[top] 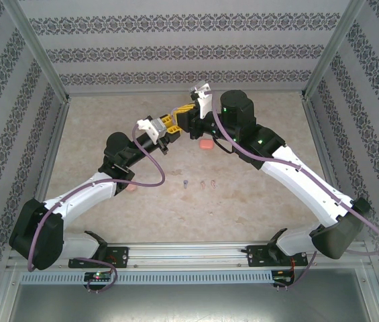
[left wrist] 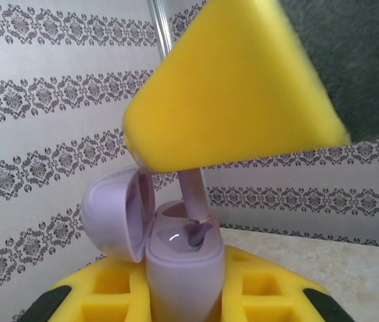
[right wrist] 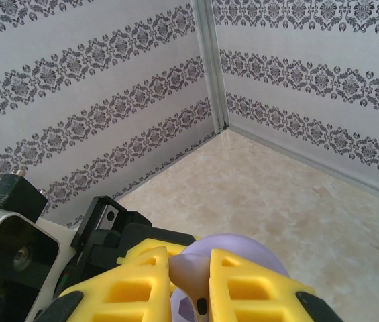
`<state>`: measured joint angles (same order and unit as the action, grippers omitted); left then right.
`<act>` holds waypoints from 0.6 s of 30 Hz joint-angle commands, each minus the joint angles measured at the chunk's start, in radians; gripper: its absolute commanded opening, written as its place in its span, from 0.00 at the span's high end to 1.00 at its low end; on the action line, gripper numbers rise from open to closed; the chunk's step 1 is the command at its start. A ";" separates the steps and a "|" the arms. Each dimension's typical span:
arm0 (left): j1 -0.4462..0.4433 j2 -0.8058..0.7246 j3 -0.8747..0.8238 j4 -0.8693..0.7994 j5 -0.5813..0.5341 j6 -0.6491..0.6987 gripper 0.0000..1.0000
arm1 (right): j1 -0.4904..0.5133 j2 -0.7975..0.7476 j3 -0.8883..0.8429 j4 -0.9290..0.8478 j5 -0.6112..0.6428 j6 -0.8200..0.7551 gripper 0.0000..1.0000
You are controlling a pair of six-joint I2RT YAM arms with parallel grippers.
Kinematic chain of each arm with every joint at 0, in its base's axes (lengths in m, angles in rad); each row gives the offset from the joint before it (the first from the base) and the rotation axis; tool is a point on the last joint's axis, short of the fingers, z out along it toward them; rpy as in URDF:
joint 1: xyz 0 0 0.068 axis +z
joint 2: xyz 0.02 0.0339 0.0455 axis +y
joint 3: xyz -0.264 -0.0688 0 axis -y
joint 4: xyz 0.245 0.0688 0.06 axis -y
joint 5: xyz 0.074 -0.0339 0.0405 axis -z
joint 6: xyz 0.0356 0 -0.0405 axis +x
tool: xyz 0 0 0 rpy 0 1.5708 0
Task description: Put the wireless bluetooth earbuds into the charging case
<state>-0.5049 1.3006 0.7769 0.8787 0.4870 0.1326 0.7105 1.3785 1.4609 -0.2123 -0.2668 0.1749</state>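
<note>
While left claw (left wrist: 182, 298) tight on purple case (left wrist: 176, 258), right claw (right wrist: 189, 268) tight on earbud (left wrist: 193, 198).

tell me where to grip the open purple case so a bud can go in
Grip the purple case low on its body, from below, as the left hand does. Its lid hangs open to one side and its sockets face up, so a low grip leaves the top free for the right hand holding the purple bud.

The beige table (top: 243, 201) carries a pink case (top: 205, 144) and tiny earbuds (top: 202, 182).
</note>
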 commanded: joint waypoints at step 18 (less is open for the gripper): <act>-0.015 -0.039 0.039 -0.005 0.015 0.030 1.00 | -0.034 -0.030 -0.071 0.019 0.039 -0.015 0.85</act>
<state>-0.5049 1.3006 0.7769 0.8356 0.4870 0.1425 0.6945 1.3743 1.4059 -0.1894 -0.2512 0.1749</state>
